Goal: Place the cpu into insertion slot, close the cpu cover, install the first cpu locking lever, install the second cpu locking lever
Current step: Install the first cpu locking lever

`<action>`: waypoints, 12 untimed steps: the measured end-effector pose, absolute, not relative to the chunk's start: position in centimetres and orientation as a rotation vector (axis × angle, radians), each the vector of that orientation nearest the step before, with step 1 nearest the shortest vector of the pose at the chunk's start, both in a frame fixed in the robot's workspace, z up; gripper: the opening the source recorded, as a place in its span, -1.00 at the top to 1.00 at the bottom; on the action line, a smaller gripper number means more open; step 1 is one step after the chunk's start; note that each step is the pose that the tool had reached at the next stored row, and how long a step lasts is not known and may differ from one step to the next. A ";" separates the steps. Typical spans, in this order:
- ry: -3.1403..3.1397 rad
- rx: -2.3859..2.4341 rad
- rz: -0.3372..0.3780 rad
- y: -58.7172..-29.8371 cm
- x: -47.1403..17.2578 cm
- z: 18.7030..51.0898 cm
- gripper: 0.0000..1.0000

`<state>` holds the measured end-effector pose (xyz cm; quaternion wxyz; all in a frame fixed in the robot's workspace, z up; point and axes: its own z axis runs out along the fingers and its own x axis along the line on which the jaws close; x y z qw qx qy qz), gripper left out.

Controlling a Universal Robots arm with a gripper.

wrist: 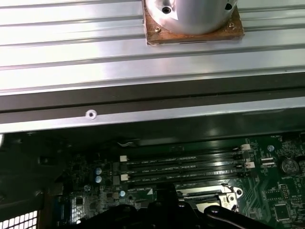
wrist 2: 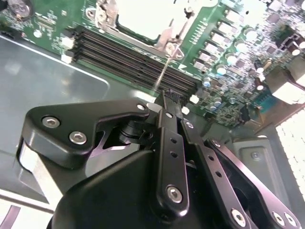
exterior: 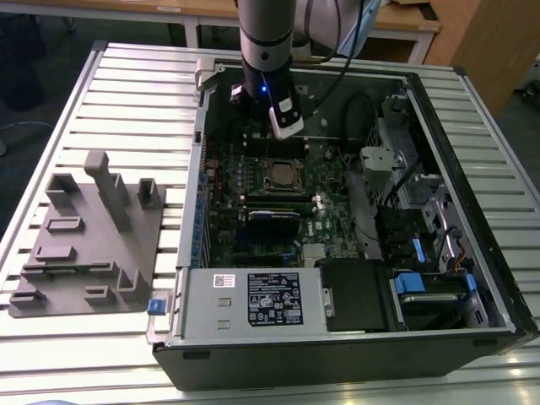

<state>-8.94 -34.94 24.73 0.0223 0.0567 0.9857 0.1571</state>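
Note:
In the second wrist view my gripper [wrist 2: 164,97] has its black fingers [wrist 2: 167,143] pressed together, tips just above the long black memory slots [wrist 2: 133,59]. A thin silvery locking lever [wrist 2: 163,67] stands up from the socket's corner and ends right beside the fingertips; it is not pinched. Beyond it lies the cpu [wrist 2: 150,16], bright metal top up, with the cpu cover [wrist 2: 167,42] framing it. In the exterior view the insertion slot [exterior: 283,175] sits mid-board with the arm [exterior: 266,51] over the board's far side.
The open computer case [exterior: 337,333] lies on a slatted metal table [exterior: 126,93]. A grey fixture block [exterior: 93,236] sits at the exterior view's left. Cables and drive bays [exterior: 405,211] crowd the case's right side. The arm's base [wrist: 190,16] is bolted to the table behind the case.

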 end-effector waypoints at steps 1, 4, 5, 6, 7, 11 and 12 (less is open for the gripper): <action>3.054 0.176 0.487 -34.9 -8.8 24.7 0.79; 3.054 0.176 0.485 -34.9 -8.7 24.7 0.79; 3.054 0.176 0.484 -34.9 -8.7 24.7 0.79; 3.054 0.176 0.483 -34.9 -8.7 24.7 0.79; 3.054 0.176 0.478 -34.9 -8.7 24.7 0.79; 3.057 0.181 0.447 -34.9 -8.6 24.6 0.79; 3.058 0.182 0.437 -34.9 -8.6 24.5 0.79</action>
